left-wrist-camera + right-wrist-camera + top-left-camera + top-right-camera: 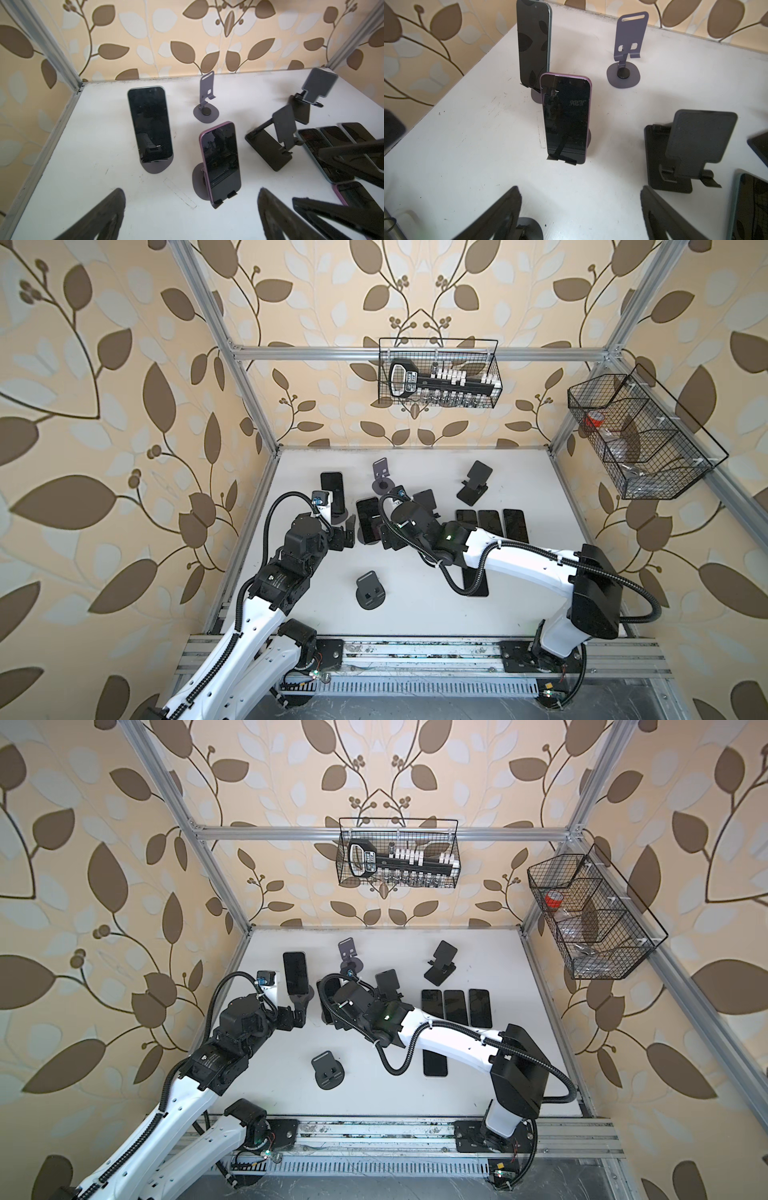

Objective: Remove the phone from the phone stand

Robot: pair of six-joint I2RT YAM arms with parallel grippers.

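Currently left gripper point(190, 191) fingers spread wide, empty, touching nothing. Right gripper point(580, 188) fingers apart, empty, just short of purple phone point(565, 118), which leans upright in phone stand point(589, 136) on table point(467, 155).

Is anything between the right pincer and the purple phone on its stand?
Nothing visible does. In the right wrist view, only bare table lies between the open right pincer and the purple phone; the black stand sits off to one side.
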